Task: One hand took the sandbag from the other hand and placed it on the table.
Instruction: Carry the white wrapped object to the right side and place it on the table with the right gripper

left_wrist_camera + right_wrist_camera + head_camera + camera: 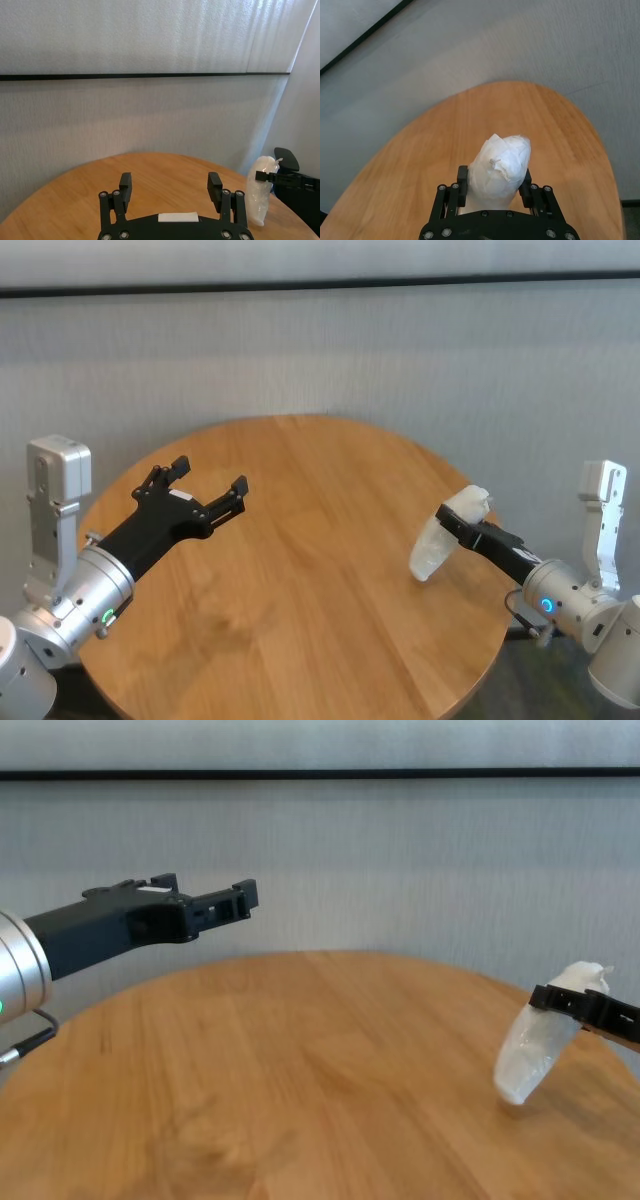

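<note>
My right gripper (pixel 455 520), with the blue ring light, is shut on the upper part of the white sandbag (pixel 435 545) over the right side of the round wooden table (pixel 320 580). The bag hangs tilted, and its lower end is at the table top; I cannot tell if it touches. The right wrist view shows the bag (pixel 502 160) between the fingers (pixel 462 177). My left gripper (pixel 210 475), with the green ring light, is open and empty above the table's left side. It also shows in the chest view (pixel 205 888), far from the bag (pixel 530 1050).
A grey wall (pixel 400 350) stands close behind the table. The table's right edge (pixel 505 625) lies just beside the bag. Bare wood (pixel 300 1070) stretches between the two grippers.
</note>
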